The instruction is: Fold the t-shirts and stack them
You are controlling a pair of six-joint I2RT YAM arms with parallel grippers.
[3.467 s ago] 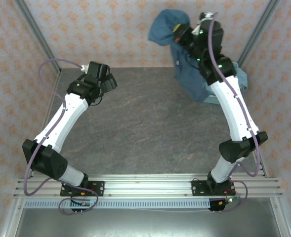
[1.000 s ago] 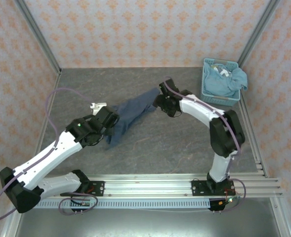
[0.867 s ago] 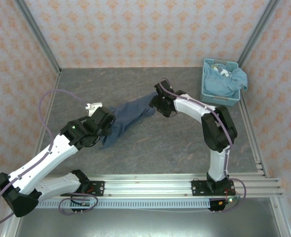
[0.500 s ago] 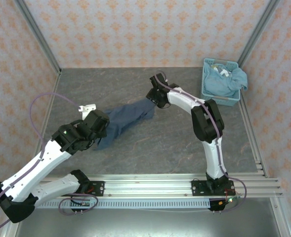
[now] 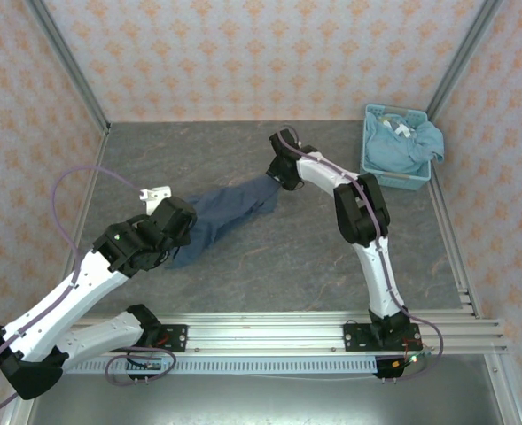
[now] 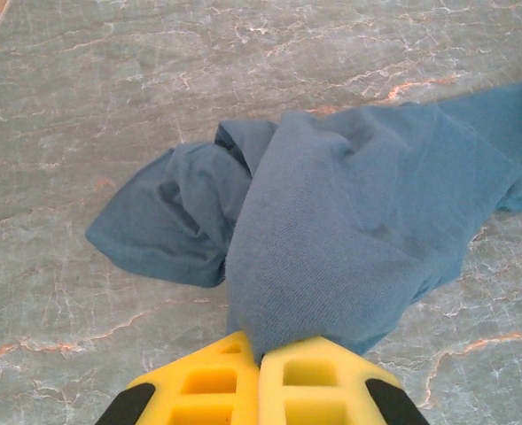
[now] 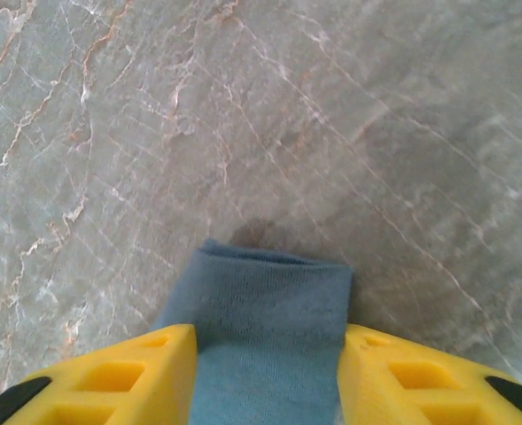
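A dark slate-blue t-shirt (image 5: 229, 211) lies bunched and stretched out on the grey table between my two grippers. My left gripper (image 5: 186, 228) is shut on its near-left end; in the left wrist view the yellow fingers (image 6: 207, 381) pinch a fold of the shirt (image 6: 349, 230). My right gripper (image 5: 279, 171) is at the shirt's far-right end. In the right wrist view its fingers (image 7: 154, 372) stand wide apart, with a flat hemmed edge of the shirt (image 7: 269, 292) lying between them. Lighter blue-teal t-shirts (image 5: 401, 146) fill the basket.
The light blue plastic basket (image 5: 393, 180) stands at the back right corner, against the frame post. Patterned walls close off the back and both sides. A metal rail (image 5: 269, 332) with the arm bases runs along the near edge.
The dark shirt came out of the basket area and down onto the table. Over the last second the left arm drew its end leftward and the right gripper shifted toward the back.
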